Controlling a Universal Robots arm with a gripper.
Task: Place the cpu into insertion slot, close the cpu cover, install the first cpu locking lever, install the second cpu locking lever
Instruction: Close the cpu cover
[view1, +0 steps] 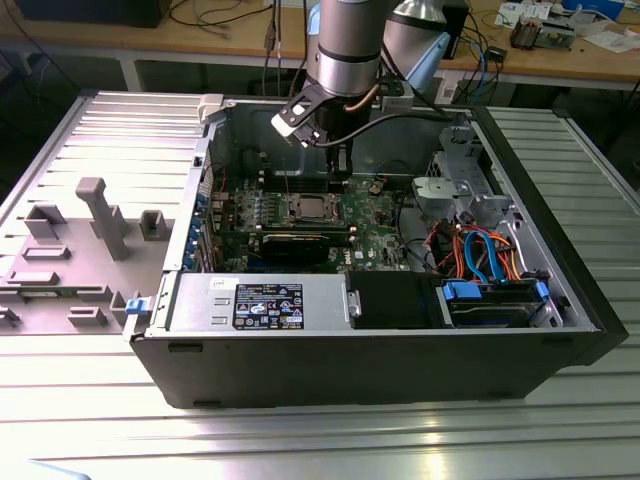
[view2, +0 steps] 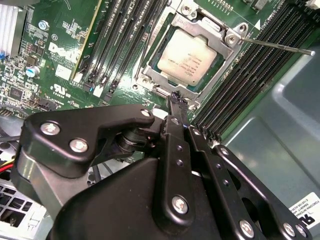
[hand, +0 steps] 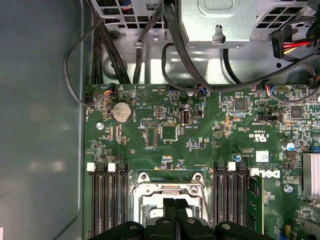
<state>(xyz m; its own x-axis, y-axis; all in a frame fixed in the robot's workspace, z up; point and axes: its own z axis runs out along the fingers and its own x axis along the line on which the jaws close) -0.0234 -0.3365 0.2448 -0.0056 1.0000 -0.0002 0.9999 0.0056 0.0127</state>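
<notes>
The cpu (view2: 184, 54), a square chip with a dull silver top, lies flat in the insertion slot (hand: 170, 186) on the green board; its contact field is hidden under it. The cpu cover (view2: 150, 74), a silver frame, lies down around the chip's edges. A thin metal lever (view2: 280, 46) sticks out from one socket corner over the black memory slots. My gripper (view2: 176, 97) is shut, its tip just beside the socket's edge, with nothing seen between the fingers. In the exterior view my gripper (view1: 343, 172) hangs just behind the cpu (view1: 310, 208).
Black memory slots (hand: 107, 200) flank the socket on both sides. A long black expansion card (view1: 300, 243) lies in front of it. The power supply (view1: 260, 300), blue drive bay (view1: 495, 300) and loose cables (view1: 480, 250) fill the case. Grey fixtures (view1: 100, 215) stand on the exterior view's left.
</notes>
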